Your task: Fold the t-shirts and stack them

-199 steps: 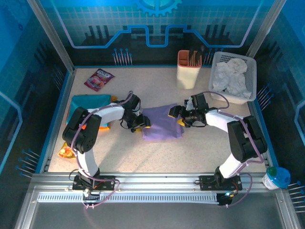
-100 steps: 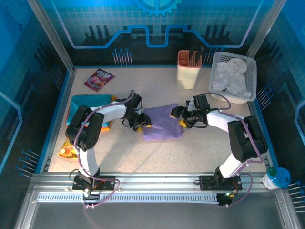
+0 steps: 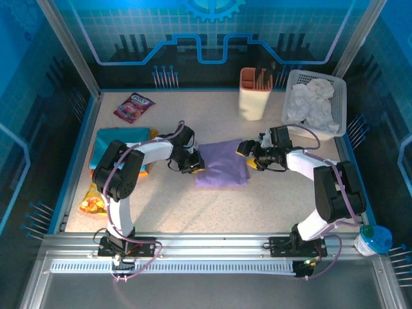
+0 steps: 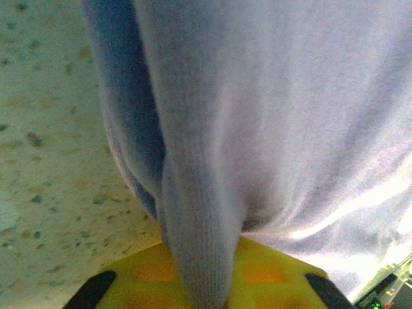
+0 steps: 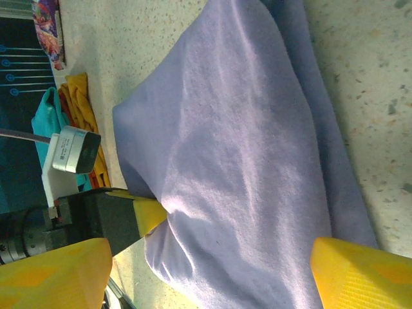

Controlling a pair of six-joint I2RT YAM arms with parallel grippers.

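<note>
A folded lavender t-shirt [image 3: 222, 164] [image 4: 270, 116] [image 5: 238, 148] lies mid-table. My left gripper [image 3: 193, 166] [image 4: 203, 283] is at its left edge, shut on a ridge of the lavender cloth pinched between the yellow fingers [image 5: 148, 215]. At the shirt's right edge, my right gripper [image 3: 248, 154] [image 5: 212, 270] stands open, its yellow fingers wide apart on either side of the cloth without pinching it. A teal t-shirt [image 3: 119, 138] [image 5: 48, 122] lies at the left with yellow cloth [image 5: 80, 103] and orange cloth [image 3: 147, 168] at its edge, partly hidden by the left arm.
A glossy snack packet [image 3: 134, 107] lies at the back left. A cream holder [image 3: 255, 95] and a white basket [image 3: 338, 87] of crumpled white cloths stand at the back right. An orange-yellow item [image 3: 92, 203] sits by the left wall.
The left gripper has closed on the lavender shirt's left edge. The right gripper has drifted slightly back and right, staying open. The shirt now lies a little further right and flatter.
</note>
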